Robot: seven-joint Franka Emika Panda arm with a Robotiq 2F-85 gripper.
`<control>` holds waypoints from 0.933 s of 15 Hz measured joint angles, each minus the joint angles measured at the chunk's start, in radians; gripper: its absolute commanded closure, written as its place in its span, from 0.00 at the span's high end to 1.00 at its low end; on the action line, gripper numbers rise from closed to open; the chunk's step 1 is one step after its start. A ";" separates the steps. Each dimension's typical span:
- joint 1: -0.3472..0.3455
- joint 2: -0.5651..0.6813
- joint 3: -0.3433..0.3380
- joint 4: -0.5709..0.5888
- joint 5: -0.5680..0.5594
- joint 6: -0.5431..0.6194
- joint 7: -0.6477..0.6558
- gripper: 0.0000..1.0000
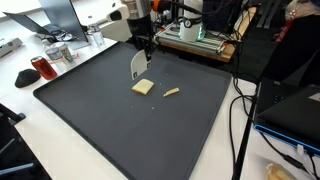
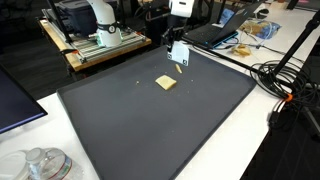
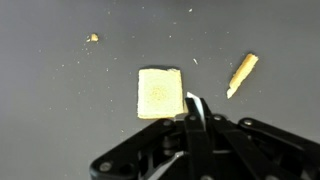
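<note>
Claw (image 1: 142, 49) clamped on white blade (image 1: 138, 64) above dark mat (image 1: 100, 120), amid cluttered benches (image 2: 100, 50).

White rounded arm (image 2: 100, 18); black gripper (image 3: 196, 108); glossy black linkages

pale flat blade (image 1: 137, 63), perhaps a knife, hangs upright near a flat tan square (image 3: 160, 92).

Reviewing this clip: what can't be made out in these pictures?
What the flat white tool is: edge-on in the wrist view, tiny in both exterior views.
How the jaws hold it: the gripper housing covers that in the wrist view.
Exactly how high the tool hangs above the dark mat: no view settles it.
</note>
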 measured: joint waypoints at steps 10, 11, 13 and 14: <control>-0.043 0.047 -0.012 0.030 -0.208 0.003 -0.445 0.01; -0.043 0.047 -0.012 0.029 -0.234 0.003 -0.478 0.04; -0.043 0.046 -0.012 0.026 -0.273 0.003 -0.532 0.04; -0.043 0.046 -0.012 0.024 -0.279 0.003 -0.544 0.04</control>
